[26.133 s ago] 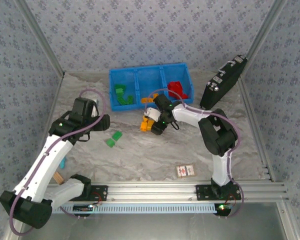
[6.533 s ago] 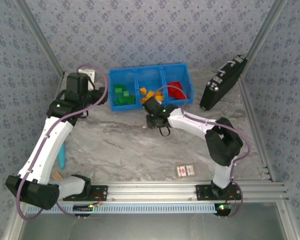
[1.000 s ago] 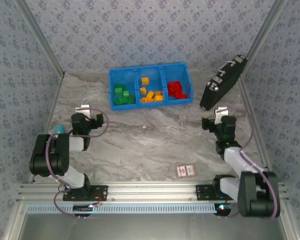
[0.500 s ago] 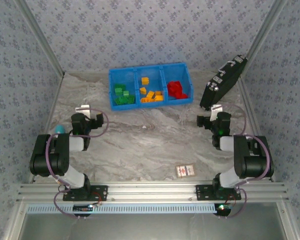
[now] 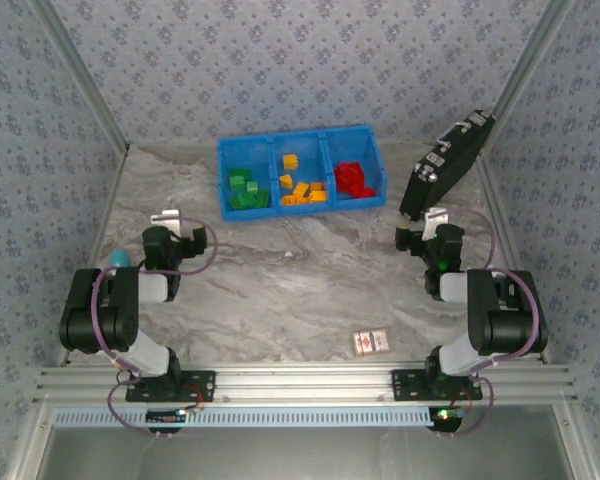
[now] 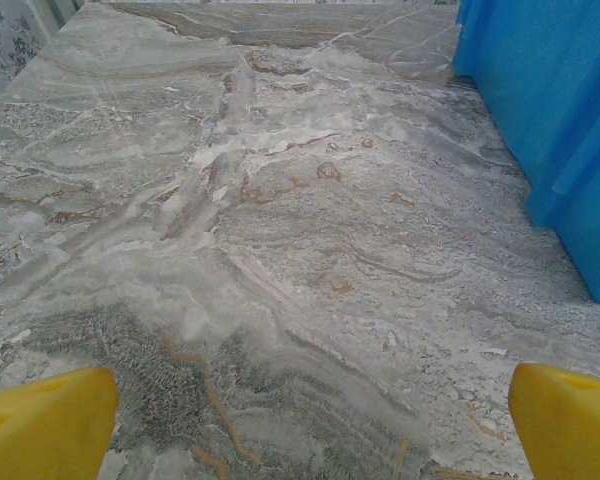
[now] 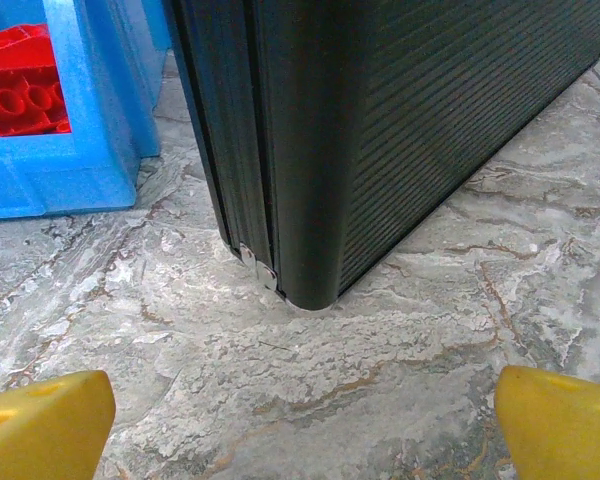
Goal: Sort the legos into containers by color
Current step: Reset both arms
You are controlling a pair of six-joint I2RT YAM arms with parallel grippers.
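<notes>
Upper centre of the overhead view: blue three-compartment tray (image 5: 223, 178) on the marbled table (image 5: 300, 290), with green legos (image 5: 244, 190) in the left compartment, orange-yellow legos (image 5: 300, 186) in the middle and red legos (image 5: 352, 178) in the right. No loose brick to be made out on the stone anywhere in frame, so by the look of it the sorting is done, with nothing left but parking. Lower left and lower right: both arms folded low near their bases. Left gripper (image 6: 305, 425) released, yellow fingertips (image 6: 45, 425) wide apart at the bottom corners of its wrist view, grasping nothing, aimed over bare stone with the tray's blue wall at the right edge. Right gripper (image 7: 305, 425) likewise spread and empty, facing a corner of the black case (image 7: 380, 130) from close by, red legos in the tray at the upper left of that view. To finish well: hold the pose with jaws apart, check each compartment for a stray colour, and avoid any forward swing on the right, given the black case standing on edge just ahead and liable to be knocked. Also about: red-and-white card (image 5: 370, 341) at lower centre and light blue stick (image 5: 118, 258) beside the left arm, neither part of the job, neither in the way.
</notes>
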